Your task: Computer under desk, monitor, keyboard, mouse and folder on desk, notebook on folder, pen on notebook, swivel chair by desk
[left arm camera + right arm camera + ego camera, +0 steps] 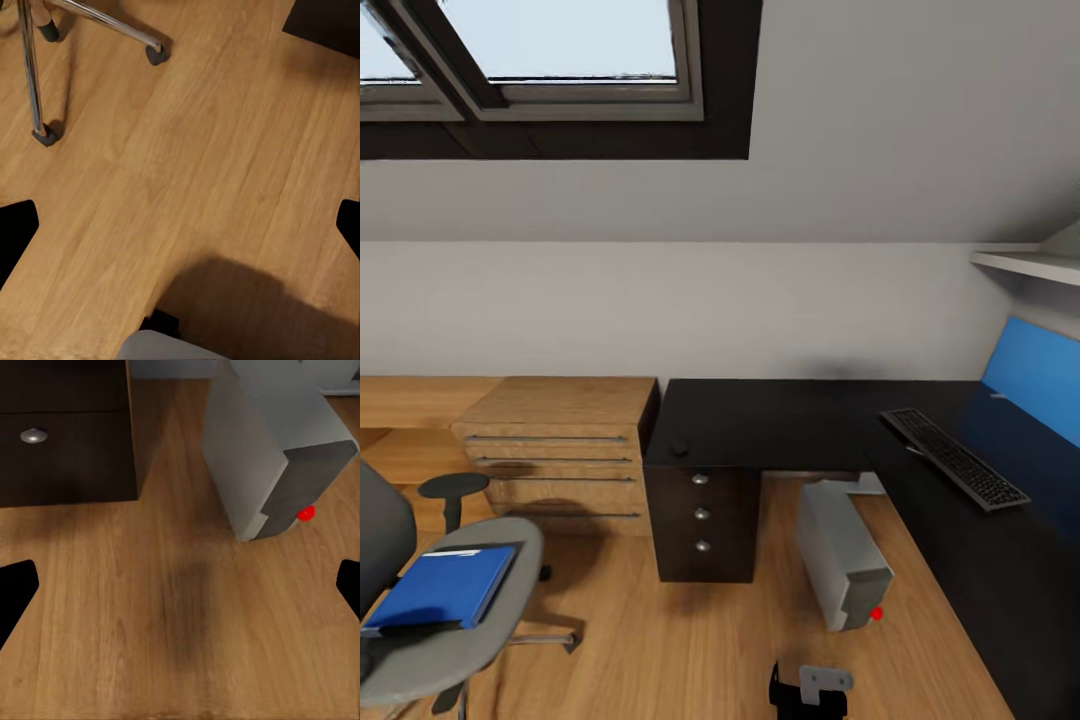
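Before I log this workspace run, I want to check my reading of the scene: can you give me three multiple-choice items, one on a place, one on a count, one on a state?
1. Where does the blue folder lie?
A. on the swivel chair's seat
B. on the black desk
C. on the floor

2. How many round knobs show on the black desk's drawer unit?
A. one
B. three
C. five

3. How is the grey computer tower placed?
A. on top of the desk
B. on the wooden dresser
C. on the wooden floor beside the drawer unit

Answers:
1. A: the head view shows it flat on the swivel chair.
2. B: three knobs sit one above another.
3. C: the tower rests on the floor, its red light facing the robot.
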